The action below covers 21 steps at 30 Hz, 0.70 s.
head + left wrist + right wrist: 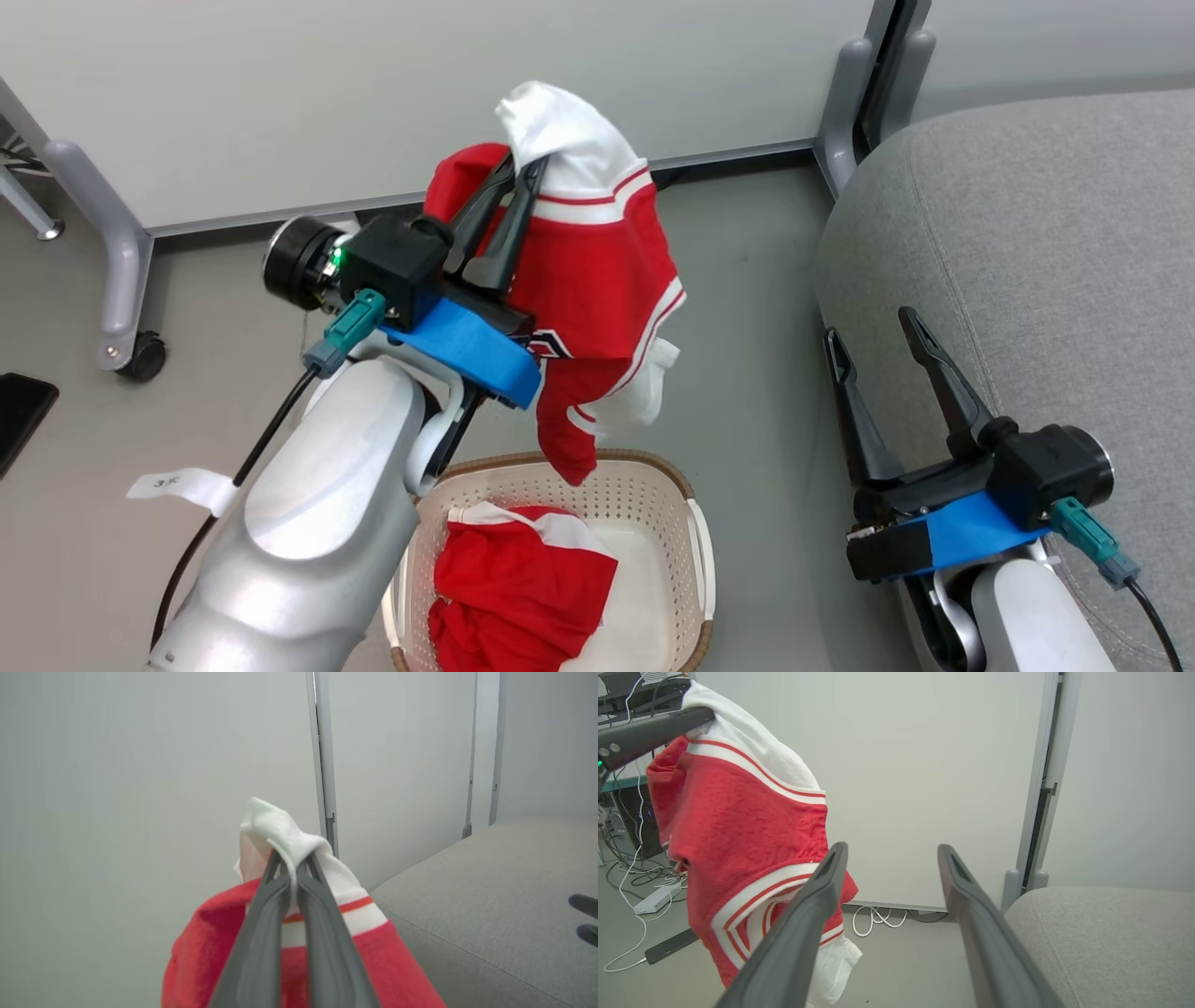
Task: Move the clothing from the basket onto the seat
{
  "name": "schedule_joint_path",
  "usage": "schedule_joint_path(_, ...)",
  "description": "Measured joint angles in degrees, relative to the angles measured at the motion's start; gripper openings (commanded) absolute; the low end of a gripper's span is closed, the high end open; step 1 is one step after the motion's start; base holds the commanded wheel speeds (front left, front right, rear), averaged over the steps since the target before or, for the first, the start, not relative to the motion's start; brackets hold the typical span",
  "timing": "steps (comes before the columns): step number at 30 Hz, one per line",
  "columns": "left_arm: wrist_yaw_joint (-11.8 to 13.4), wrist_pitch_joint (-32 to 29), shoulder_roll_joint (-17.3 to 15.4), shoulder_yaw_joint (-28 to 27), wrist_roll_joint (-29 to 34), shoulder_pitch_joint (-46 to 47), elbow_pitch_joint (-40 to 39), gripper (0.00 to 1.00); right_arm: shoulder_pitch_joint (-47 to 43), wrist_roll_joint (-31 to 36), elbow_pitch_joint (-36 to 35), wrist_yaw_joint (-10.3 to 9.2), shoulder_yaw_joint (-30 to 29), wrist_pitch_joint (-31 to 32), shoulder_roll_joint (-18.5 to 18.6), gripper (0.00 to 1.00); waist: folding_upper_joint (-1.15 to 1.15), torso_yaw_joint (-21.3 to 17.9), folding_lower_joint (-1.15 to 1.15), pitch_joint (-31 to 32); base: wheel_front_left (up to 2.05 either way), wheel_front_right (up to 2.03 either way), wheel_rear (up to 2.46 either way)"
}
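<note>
Grey floor (766,280) and a pale wall (280,93) sit behind it all. At the upper middle, the left pincer (526,166) is squeezed tight on the white edge of one red garment (597,280), so the cloth hangs loose over the basket (695,523). I think it is held high so the cloth clears the rim. At the bottom middle, a second red garment (523,579) lies inside the basket. At the lower right, the right pincer (870,329) has its fingers spread wide and holds nothing. It hangs beside the big grey seat (1027,233), where the clothes must go.
</note>
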<state>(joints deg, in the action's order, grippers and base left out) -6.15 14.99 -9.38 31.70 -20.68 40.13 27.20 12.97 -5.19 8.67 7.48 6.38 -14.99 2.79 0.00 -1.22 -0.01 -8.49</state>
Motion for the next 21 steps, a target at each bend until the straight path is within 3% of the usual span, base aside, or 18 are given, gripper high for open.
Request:
schedule_joint_path(15,-0.5,-0.8,0.6,0.9,-1.1,2.6,-4.2,0.0,-2.2,-1.6,0.4,0.0,0.7,0.0,0.0,1.0,0.0,1.3,0.0,2.5,0.0,0.0,0.0)
schedule_joint_path(21,-0.5,-1.0,0.7,1.7,-1.5,2.6,-4.4,0.0,-2.7,-6.0,1.9,0.0,4.2,0.0,0.0,1.0,0.0,2.0,0.0,2.8,0.0,0.0,0.0)
